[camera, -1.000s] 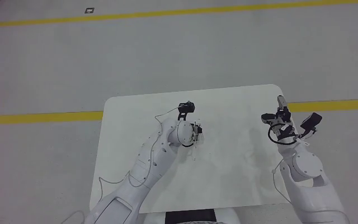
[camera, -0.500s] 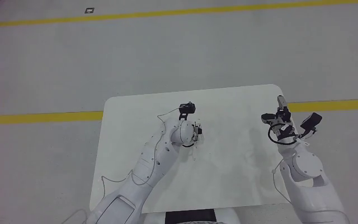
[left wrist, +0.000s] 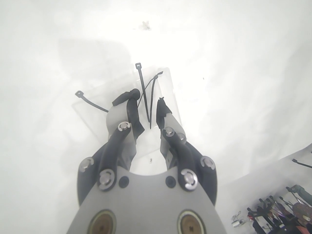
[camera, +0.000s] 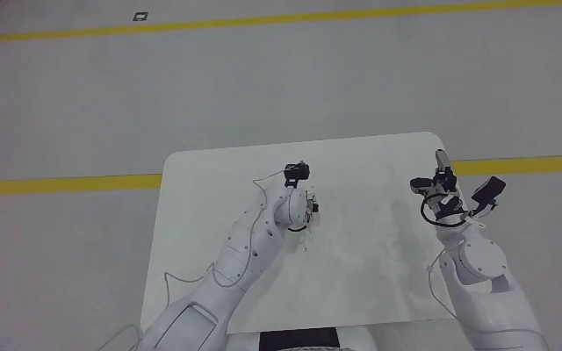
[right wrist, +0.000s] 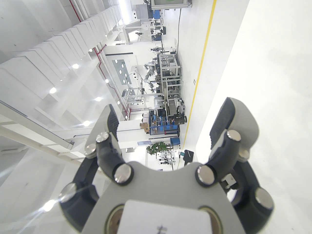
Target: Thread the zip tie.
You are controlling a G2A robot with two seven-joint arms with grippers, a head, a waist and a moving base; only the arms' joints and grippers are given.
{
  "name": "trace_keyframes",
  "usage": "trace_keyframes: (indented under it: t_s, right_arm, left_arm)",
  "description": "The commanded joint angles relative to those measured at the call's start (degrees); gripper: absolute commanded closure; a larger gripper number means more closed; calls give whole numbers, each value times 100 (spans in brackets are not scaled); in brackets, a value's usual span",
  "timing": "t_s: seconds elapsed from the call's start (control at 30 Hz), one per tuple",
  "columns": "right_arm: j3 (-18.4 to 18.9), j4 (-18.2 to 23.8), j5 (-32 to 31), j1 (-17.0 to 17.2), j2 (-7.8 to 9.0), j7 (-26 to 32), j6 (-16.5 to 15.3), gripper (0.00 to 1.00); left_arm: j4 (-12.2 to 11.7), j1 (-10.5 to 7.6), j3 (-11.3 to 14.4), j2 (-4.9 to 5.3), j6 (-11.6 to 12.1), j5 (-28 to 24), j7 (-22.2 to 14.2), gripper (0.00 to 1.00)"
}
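My left end effector (left wrist: 147, 103) hangs over the white tabletop (camera: 378, 158), toward its middle. Its two fingers are spread, with a clear gap between the black-wrapped fingertips (left wrist: 133, 105), and they clamp nothing. Under them lies a clear rectangular plastic tray (left wrist: 170, 83) flat on the tabletop.

A straight black plastic zip tie (left wrist: 142, 86) lies on the tray, with its square head at the end away from me and its tail running down into the gap between my fingertips. Just beside it, a second black zip tie (left wrist: 152, 98) runs nearly parallel and also ends in that gap. I cannot tell whether either fingertip touches them. A third, curved black zip tie (left wrist: 90, 102) lies apart from the pair near the tray's edge, and its tail goes out of sight behind one of my fingers. Beyond the tray, a small pale scrap (left wrist: 145, 26) sits on the bare tabletop.

My right end effector (right wrist: 168, 113) is raised near the tabletop's right edge. Its fingers are wide apart and hold nothing, and it faces out across the floor.

Since a second ago, my left wrist has drifted a little toward the right side of the tabletop in the top view. My right arm has stayed where it was.
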State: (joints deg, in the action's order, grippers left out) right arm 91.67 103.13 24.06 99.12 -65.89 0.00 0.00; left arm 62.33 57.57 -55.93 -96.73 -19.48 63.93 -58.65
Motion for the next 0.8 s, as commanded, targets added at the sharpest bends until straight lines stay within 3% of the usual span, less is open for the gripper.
trace_keyframes:
  t_s: [0.0,0.2,0.77]
  right_arm:
    - [0,0,0,0,0,0,0,0]
    - [0,0,0,0,0,0,0,0]
    - [0,0,0,0,0,0,0,0]
  left_arm:
    - [-45,-22,1,-20,0,34,-31,82]
    - [-124,-58,-19,-73,0,101,-54,79]
    - [-319,-145,-63,-166,0,148,-51,86]
